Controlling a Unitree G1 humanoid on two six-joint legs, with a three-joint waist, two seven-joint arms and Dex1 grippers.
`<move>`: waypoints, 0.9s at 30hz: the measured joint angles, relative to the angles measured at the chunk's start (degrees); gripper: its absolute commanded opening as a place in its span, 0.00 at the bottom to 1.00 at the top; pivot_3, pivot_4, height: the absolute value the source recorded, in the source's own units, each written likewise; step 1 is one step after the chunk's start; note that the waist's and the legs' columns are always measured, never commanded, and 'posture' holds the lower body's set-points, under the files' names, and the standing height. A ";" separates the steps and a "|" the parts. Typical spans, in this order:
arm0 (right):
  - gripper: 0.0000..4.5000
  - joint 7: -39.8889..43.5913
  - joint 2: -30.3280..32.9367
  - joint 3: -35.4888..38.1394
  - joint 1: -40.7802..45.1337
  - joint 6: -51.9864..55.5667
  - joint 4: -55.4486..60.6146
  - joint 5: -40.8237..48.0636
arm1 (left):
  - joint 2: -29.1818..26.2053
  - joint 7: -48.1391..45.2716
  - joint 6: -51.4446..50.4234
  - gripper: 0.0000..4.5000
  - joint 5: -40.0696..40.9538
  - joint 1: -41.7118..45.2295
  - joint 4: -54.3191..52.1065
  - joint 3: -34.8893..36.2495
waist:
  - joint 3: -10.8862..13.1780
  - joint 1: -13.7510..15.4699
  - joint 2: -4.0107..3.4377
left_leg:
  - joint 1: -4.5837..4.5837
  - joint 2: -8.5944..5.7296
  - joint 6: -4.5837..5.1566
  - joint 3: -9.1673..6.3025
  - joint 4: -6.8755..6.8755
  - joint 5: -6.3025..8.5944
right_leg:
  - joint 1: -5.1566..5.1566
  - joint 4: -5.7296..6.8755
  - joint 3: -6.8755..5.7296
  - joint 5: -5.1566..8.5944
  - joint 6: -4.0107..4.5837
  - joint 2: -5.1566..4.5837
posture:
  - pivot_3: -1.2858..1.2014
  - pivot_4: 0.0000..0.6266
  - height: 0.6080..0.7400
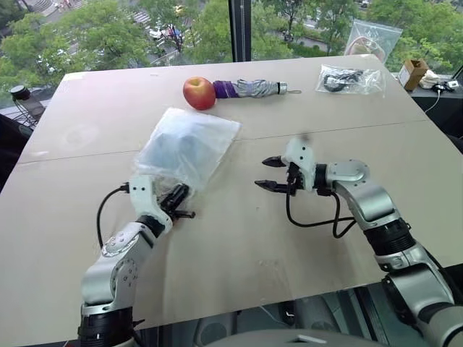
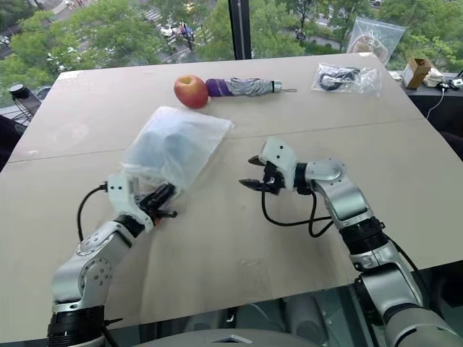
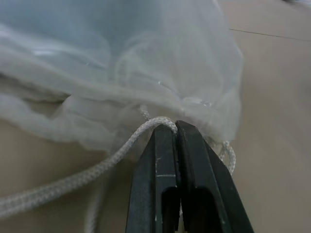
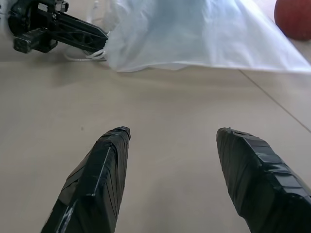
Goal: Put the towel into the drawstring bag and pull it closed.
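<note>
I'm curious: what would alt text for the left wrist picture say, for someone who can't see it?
Two black fingers of the left pincer are pressed shut on a white cord at the mouth of a thin white bag lying on a tan table. Something pale blue shows faintly through the fabric.

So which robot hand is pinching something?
The left gripper: its fingers are shut on the drawstring bag's cord. The right gripper is open, holding nothing.
</note>
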State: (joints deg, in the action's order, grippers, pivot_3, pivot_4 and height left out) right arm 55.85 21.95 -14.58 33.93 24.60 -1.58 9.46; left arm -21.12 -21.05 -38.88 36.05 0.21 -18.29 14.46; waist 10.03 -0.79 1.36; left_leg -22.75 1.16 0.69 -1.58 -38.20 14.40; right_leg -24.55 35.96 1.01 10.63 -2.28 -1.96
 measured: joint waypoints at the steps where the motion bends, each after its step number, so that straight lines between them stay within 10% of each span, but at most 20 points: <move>1: 0.68 0.03 0.46 0.16 -0.51 0.84 0.78 0.34 | 0.31 -0.75 -1.37 0.00 1.89 0.37 -0.61 -0.52 | 0.00 0.01 0.00 | -0.01 0.00 0.00 -0.02 0.00 0.00 | 0.00 0.00 -0.02 -0.05 -0.08 0.00 | 0.52 0.24 1.00; 10: 0.68 -4.34 -3.51 -0.32 -4.65 7.58 6.32 2.68 | 1.90 -3.62 -2.23 0.00 6.83 3.01 -3.10 -2.94 | 0.00 -0.35 0.00 | 0.01 0.05 0.00 0.00 0.02 0.00 | -0.02 0.00 0.03 -0.06 -0.11 0.07 | 0.52 0.24 1.00; 19: 0.68 -16.95 -17.13 -3.47 -4.98 11.41 4.43 1.83 | 6.07 4.27 3.66 0.00 20.02 9.76 -1.30 14.50 | -0.02 -0.07 0.01 | -0.02 0.02 0.00 -0.01 0.00 0.00 | 0.00 -0.01 0.01 -0.09 -0.12 0.03 | 0.52 0.24 1.00; 27: 0.68 -22.85 -23.32 -4.73 -4.79 11.26 -3.16 0.09 | 6.40 8.77 5.57 0.00 20.17 8.02 -1.18 16.07 | -0.04 -0.04 0.06 | -0.06 -0.06 0.00 -0.03 0.00 0.00 | 0.00 -0.06 0.01 -0.08 -0.11 -0.01 | 0.52 0.24 1.00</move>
State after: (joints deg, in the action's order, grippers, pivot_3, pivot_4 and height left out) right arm 33.00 -1.36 -19.31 29.14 35.86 -4.74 9.55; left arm -14.72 -12.28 -33.31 56.22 8.23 -19.47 30.53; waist 9.99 -0.83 1.41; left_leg -22.81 1.10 0.69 -1.61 -38.20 14.40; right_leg -24.55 35.90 1.02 10.55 -2.39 -1.98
